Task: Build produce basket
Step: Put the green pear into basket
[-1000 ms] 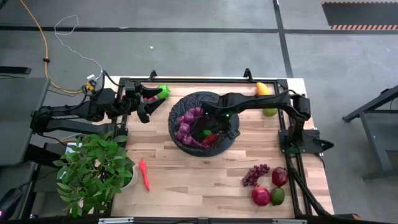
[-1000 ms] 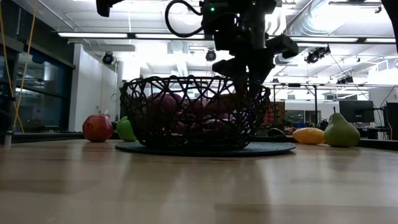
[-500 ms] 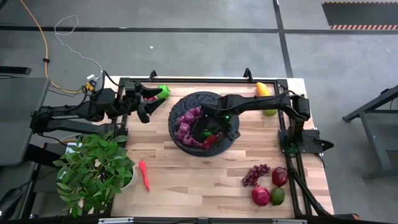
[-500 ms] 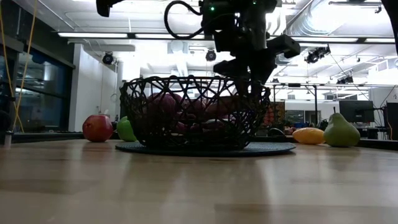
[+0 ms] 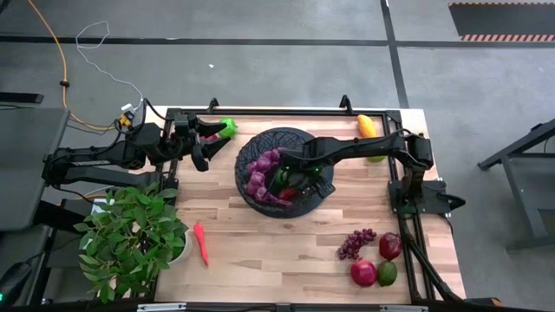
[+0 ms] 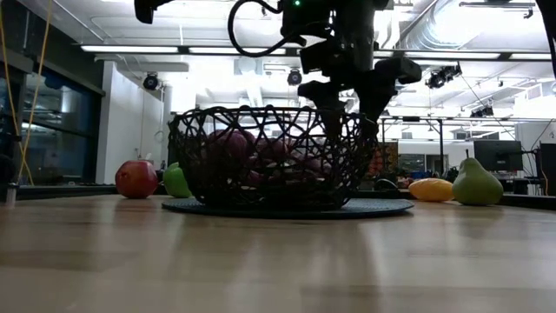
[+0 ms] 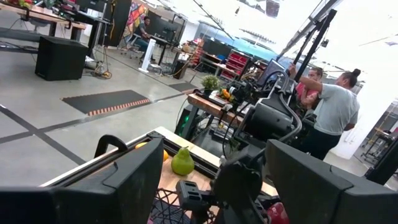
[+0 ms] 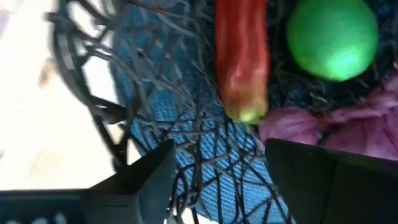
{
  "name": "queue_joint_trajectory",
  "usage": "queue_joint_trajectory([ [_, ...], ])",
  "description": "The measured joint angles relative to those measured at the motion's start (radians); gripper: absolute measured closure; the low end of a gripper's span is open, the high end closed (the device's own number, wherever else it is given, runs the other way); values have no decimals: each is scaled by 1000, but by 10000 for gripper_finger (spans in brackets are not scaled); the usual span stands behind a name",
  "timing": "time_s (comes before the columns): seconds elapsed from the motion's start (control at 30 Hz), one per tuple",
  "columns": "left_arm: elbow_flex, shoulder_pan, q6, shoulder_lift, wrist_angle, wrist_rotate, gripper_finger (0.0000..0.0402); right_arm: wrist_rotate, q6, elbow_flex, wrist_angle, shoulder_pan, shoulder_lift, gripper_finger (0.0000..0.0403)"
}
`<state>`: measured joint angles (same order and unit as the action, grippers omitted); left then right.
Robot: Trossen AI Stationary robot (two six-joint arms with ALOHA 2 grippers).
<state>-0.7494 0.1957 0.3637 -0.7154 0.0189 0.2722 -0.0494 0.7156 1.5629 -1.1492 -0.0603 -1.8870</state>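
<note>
The basket (image 5: 282,169) is a round black mesh bowl at mid-table, standing on its flat base. Inside lie a string of purple onions (image 8: 336,124), a green round fruit (image 8: 333,37) and a slim red pepper (image 8: 241,62). My right gripper (image 8: 219,146) hangs open inside the basket (image 6: 261,156), just above the pepper, its fingers clear of it. It also shows from above (image 5: 299,180) and from the side (image 6: 350,109). My left gripper (image 5: 208,143) waits open near the table's far left corner, beside a green fruit (image 5: 227,127); nothing is between its fingers (image 7: 214,162).
A mango (image 5: 367,124) and a pear (image 5: 375,156) lie by the far right edge. A grape bunch (image 5: 355,243), two red fruits (image 5: 390,245) and a green one (image 5: 387,273) sit near right. A red pepper (image 5: 201,243) lies beside a potted plant (image 5: 130,238) near left.
My right gripper has opened inside the basket and let go of the red pepper, which now lies on the basket floor. The gripper has also turned slightly.
</note>
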Motion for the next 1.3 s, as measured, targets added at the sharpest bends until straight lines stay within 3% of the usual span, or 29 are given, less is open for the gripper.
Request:
queue_joint_trajectory([
  [0.37,0,0,-6,0,0,0,131,-17,-221,174,-155,-41,15,160],
  [0.5,0,0,-8,0,-1,-14,131,7,-337,185,-144,-82,108,160],
  [0.6,0,0,-8,0,-3,-33,131,15,-435,103,-83,-120,233,160],
  [0.73,0,0,-15,0,-10,-61,131,12,-603,-136,145,-153,463,160],
  [0.97,0,0,-67,0,-15,-126,131,27,-872,-575,719,-126,808,160],
  [1.17,0,0,-80,0,-15,-141,131,27,-917,-762,1212,-102,931,160],
  [1.3,0,0,-85,0,-15,-141,131,35,-893,-812,1364,-101,947,160],
])
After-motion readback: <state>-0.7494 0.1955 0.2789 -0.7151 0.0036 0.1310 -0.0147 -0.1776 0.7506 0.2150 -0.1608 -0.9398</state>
